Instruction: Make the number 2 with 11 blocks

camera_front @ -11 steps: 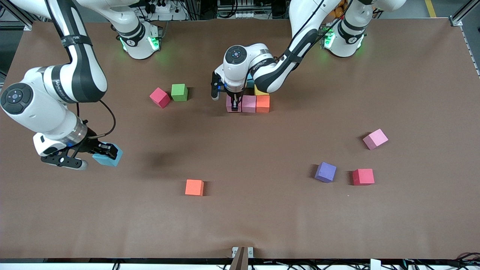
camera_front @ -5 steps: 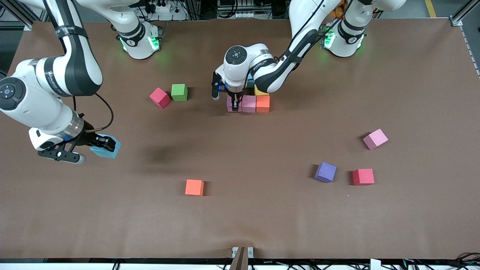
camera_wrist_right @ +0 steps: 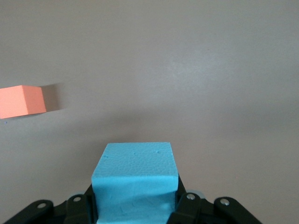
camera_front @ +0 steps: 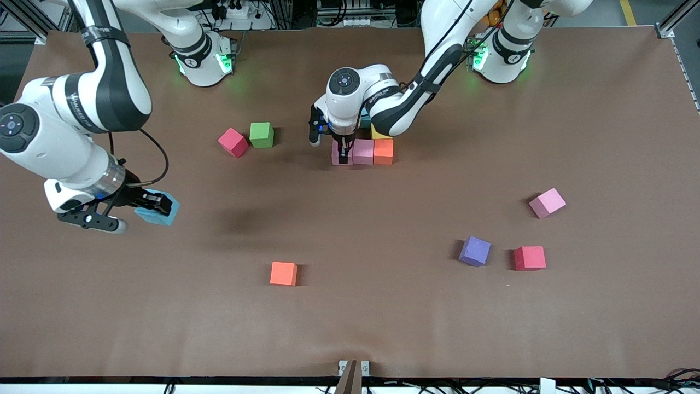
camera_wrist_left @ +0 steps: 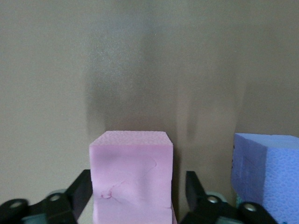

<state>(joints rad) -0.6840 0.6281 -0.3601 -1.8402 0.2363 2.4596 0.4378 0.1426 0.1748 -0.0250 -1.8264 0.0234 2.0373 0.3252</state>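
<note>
The number 2 is partly laid at the table's middle: a pink block (camera_front: 334, 153), a second pink block (camera_front: 362, 151) and an orange block (camera_front: 383, 151) stand in a row. A yellow block (camera_front: 377, 132) sits just farther from the front camera, half hidden by the left arm. My left gripper (camera_front: 343, 155) is down around the end pink block (camera_wrist_left: 131, 172), open, with gaps at both fingers (camera_wrist_left: 192, 184). A blue block (camera_wrist_left: 266, 172) stands beside it. My right gripper (camera_front: 155, 211) hangs over the table near the right arm's end, shut on a light blue block (camera_wrist_right: 135, 177).
Loose cubes lie about: a crimson one (camera_front: 233, 142) beside a green one (camera_front: 261, 134), an orange one (camera_front: 283, 273) nearer the front camera, and a purple one (camera_front: 474, 251), a red one (camera_front: 529, 258) and a pink one (camera_front: 547, 202) toward the left arm's end.
The left gripper's fingers have spread off the pink block, which stays in the row. The right arm has shifted slightly with the light blue block still held.
</note>
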